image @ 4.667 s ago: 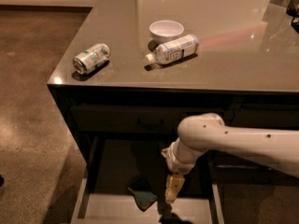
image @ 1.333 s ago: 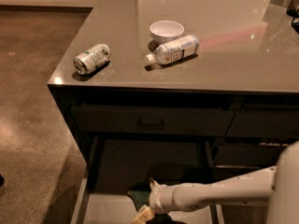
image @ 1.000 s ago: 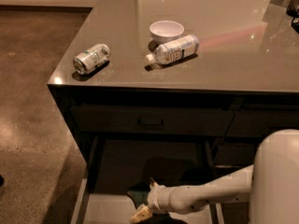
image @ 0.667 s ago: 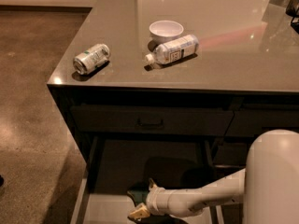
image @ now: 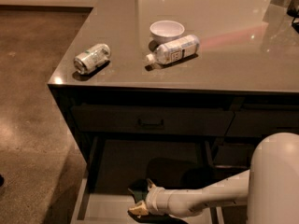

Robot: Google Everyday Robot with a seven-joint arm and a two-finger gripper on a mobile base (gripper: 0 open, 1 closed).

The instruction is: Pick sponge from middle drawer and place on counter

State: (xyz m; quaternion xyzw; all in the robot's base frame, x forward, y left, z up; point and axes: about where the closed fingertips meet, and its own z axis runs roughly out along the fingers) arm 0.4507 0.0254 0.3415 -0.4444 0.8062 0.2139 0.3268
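The middle drawer is pulled out at the bottom of the view, showing its pale grey floor. The sponge lies in it as a dark green patch, partly hidden by my wrist. My gripper reaches in from the right on the white arm, low over the drawer floor at the sponge's near edge. Whether it touches or holds the sponge cannot be seen. The glossy grey-brown counter spreads above the drawers.
On the counter stand a white bowl, a plastic bottle on its side and a tipped can near the left corner. The shut dark drawer with a black handle sits above the open one. Brown floor lies to the left.
The arm went from hanging down over the drawer to reaching in low from the right. In the last second the gripper stayed almost still at the sponge.
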